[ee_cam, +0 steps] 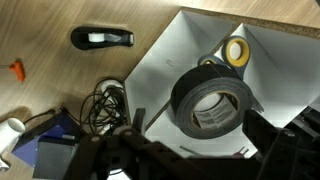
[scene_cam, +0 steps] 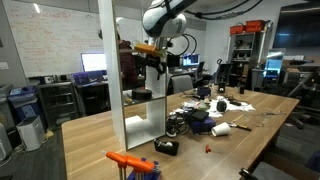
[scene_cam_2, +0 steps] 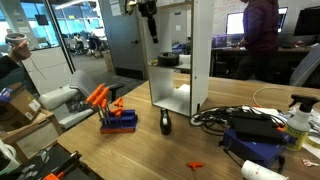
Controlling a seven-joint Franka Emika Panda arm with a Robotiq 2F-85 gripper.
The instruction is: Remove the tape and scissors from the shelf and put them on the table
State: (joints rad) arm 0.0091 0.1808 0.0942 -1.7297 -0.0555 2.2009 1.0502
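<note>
The tape [ee_cam: 210, 98], a thick black roll with a white label in its hole, lies flat on a white board of the shelf [ee_cam: 168, 62]. It also shows in both exterior views [scene_cam: 141, 95] [scene_cam_2: 167, 61]. My gripper [ee_cam: 200, 140] hangs open above the roll, with one dark finger [ee_cam: 139, 120] on each side and nothing between them. It is seen above the shelf board in both exterior views [scene_cam: 152, 68] [scene_cam_2: 149, 22]. Thin metal blades with a reddish end, perhaps the scissors [ee_cam: 200, 150], peek out beside the tape, mostly hidden by my gripper. The wooden table [scene_cam: 100, 135] carries the shelf [scene_cam_2: 200, 50].
A pair of yellow-lined scissor loops sits behind the tape. On the table lie a flat black object [ee_cam: 102, 38] [scene_cam_2: 165, 122], a small orange item [ee_cam: 15, 70] [scene_cam_2: 195, 164], tangled cables [ee_cam: 105, 105], a blue box [scene_cam_2: 255, 150] and an orange tool on a blue stand [scene_cam_2: 108, 108].
</note>
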